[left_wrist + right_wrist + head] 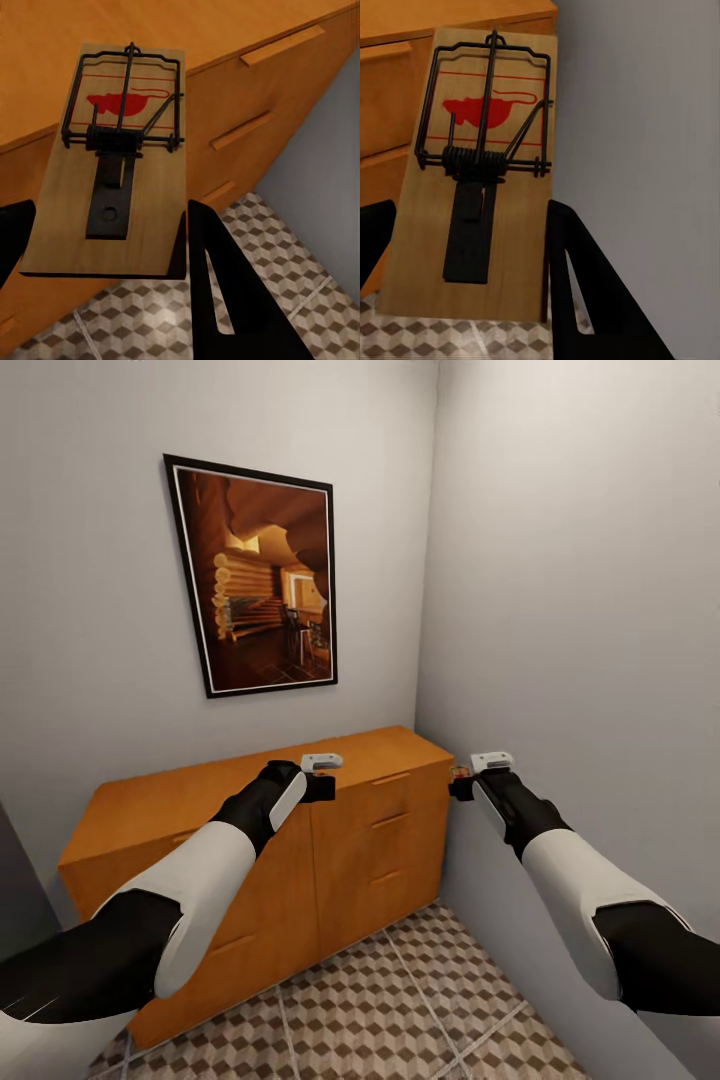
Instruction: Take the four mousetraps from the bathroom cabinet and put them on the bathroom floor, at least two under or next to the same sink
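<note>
1. A trap (112,172) is being gripped by the left hand (322,780) above the cabinet (180,800).
2. A second trap (480,180) is being clamped by the right hand (468,780) beside the cabinet's end, over the floor (400,1010).
3. Each is being judged light, stiff and thin; the bare board edges are being favoured, away from the wire spring.

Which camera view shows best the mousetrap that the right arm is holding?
The right wrist view: the mousetrap lies flat between the jaws, with its wire bar, spring and red mouse print plain. The head view shows it as a small speck at the right gripper. The left wrist view shows the other trap, held by the left gripper.
</note>
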Robot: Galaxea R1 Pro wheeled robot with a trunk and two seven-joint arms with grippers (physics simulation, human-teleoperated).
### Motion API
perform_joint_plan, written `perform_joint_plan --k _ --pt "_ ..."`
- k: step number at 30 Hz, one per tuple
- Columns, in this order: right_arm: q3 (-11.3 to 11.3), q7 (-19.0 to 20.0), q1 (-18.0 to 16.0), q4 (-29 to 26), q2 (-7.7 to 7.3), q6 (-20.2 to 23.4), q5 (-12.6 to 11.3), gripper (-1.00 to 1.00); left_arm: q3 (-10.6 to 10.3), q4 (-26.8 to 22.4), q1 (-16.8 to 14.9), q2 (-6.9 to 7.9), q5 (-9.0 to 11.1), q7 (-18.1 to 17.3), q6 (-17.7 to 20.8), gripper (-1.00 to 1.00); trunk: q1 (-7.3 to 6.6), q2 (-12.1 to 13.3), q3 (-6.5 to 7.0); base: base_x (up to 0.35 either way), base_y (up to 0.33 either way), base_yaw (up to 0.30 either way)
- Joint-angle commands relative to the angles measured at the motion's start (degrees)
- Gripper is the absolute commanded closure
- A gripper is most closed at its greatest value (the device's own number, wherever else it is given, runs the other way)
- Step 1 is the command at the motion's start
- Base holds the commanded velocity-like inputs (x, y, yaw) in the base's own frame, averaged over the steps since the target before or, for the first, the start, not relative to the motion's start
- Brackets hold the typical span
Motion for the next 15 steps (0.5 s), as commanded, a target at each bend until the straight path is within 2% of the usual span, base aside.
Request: perform_joint_plan --k 1,15 --pt "0.4 -0.5 0.0 -0.1 -0.07 0.3 -0.6 1.0 -0.2 -0.1 0.0 0.0 0.5 0.5 0.2 1.0 0.0 0.0 -0.07 -0.034 0.0 0.0" --pt "0.4 -0.5 0.0 0.2 -0.2 0.8 -0.7 1.0 -0.2 0.0 0.0 0.0 0.6 0.4 0.1 1.0 0.0 0.0 -0.07 -0.007 0.0 0.0"
